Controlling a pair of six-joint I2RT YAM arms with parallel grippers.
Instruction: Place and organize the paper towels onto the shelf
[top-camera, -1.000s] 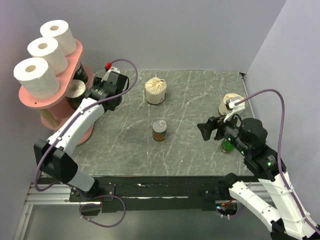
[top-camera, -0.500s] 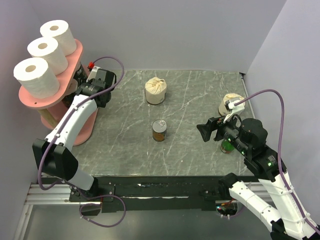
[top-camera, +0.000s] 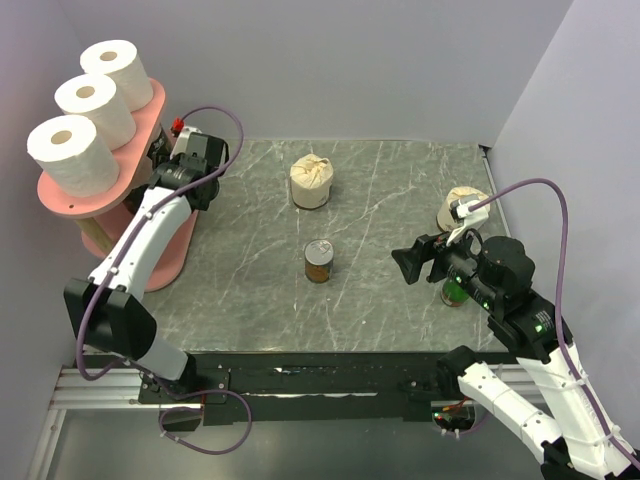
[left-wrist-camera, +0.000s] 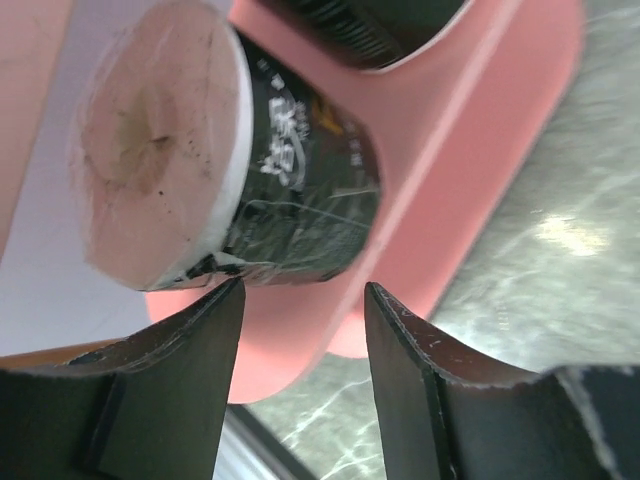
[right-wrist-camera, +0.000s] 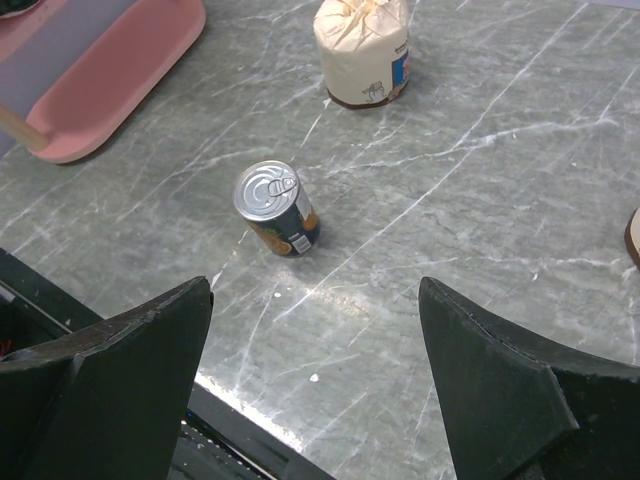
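Left gripper (left-wrist-camera: 302, 292) spread before a black roll on the pink shelf.

Its dark, scuffed fingers (left-wrist-camera: 175, 375) stand apart and clasp nothing. Just past their tips a stubby black-wrapped roll (left-wrist-camera: 300, 190), glossy and printed, stands on the middle board of the pink shelf (left-wrist-camera: 470, 130) of rounded oval boards, with a second black roll (left-wrist-camera: 385, 25) beyond. Three plain white rolls (top-camera: 92, 105) with hollow cores line the top board, at 9 o'clock on the veined grey stone bench (top-camera: 400, 190). The right gripper (right-wrist-camera: 315, 290), at 4 o'clock, is spread wide and empty. Two crinkled cream-wrapped rolls stand on the bench, the first cream roll (top-camera: 312, 182) at 12 o'clock of a small brown tin can (top-camera: 319, 262) and the other cream roll (top-camera: 455, 208) at 3 o'clock, near a green bottle (top-camera: 455, 293) half hidden by the right arm.
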